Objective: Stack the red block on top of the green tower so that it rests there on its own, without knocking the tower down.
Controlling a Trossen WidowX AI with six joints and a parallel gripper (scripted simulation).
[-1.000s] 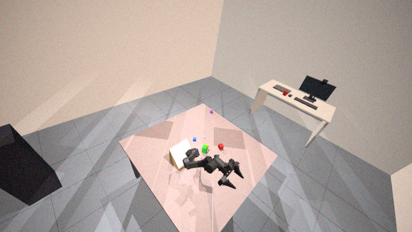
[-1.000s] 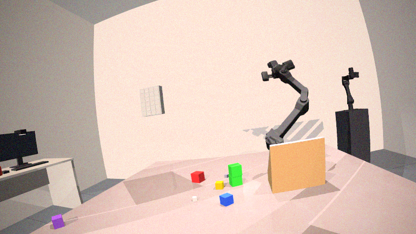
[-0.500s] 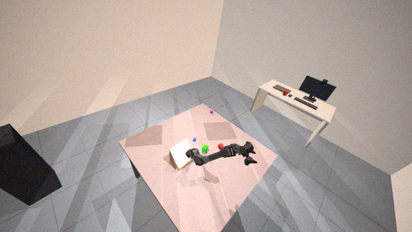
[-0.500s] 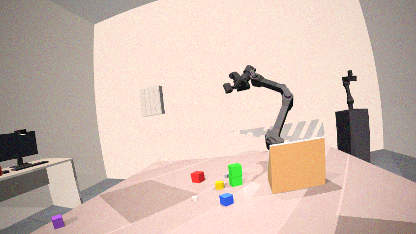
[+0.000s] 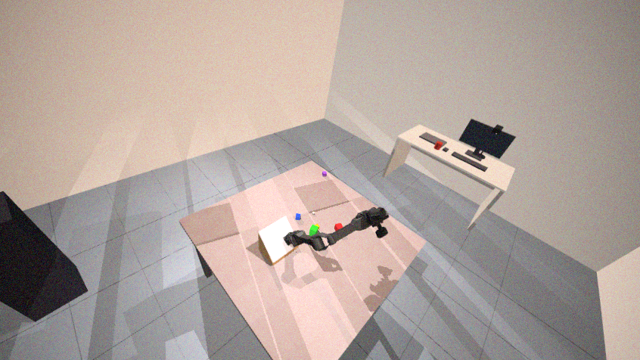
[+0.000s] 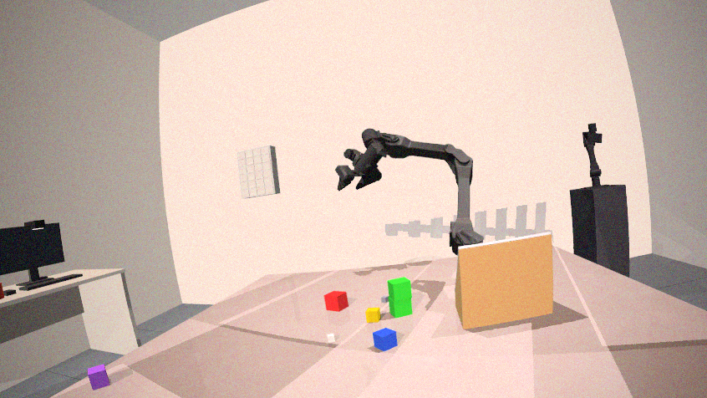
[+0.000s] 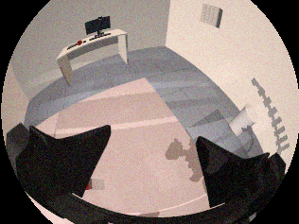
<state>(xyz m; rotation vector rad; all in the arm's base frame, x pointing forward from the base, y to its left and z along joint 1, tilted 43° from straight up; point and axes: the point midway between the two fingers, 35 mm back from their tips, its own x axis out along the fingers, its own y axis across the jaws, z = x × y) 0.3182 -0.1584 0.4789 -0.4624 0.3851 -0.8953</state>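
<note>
Red block [image 6: 336,300] sits beside yellow cube [image 6: 373,313], green tower [image 6: 399,296].

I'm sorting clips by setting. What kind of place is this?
Likely an indoor robotics lab or office room: a robot arm mounted at a table strewn with small coloured blocks, a desk with monitor and keyboard, and a tiled floor.

Top looks down from afar, exterior sits low and near — both share the table [image 5: 232,268].

Beige walls [image 5: 178,89], grey tiled floor [image 5: 492,290], white desk [image 5: 501,175].
</note>
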